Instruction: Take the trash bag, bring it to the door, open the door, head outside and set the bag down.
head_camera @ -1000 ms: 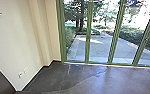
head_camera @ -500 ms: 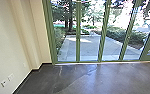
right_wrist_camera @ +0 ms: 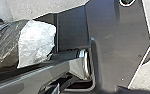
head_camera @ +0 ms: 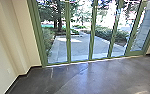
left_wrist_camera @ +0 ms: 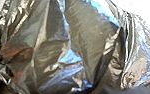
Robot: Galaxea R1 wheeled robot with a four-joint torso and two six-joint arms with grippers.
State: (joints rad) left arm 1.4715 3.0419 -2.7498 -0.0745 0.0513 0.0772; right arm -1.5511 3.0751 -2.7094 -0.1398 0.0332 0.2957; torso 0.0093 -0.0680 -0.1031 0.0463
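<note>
One trash bag [left_wrist_camera: 91,37], dark, glossy and crumpled, lies close before the left wrist camera, with reddish patches showing in its film. How wide the left gripper stands, and whether it has hold of the bag, I cannot tell; the same goes for the right gripper. In the right wrist view, shiny film and a white crumpled piece [right_wrist_camera: 37,43] appear near the robot's jointed bar. The head view looks over a smooth grey floor [head_camera: 66,77] toward green-framed glass panels [head_camera: 81,45], a cream wall [head_camera: 23,32] to one side. Beyond the glass are paving [head_camera: 83,46], shrubs [head_camera: 106,32] and trees.
</note>
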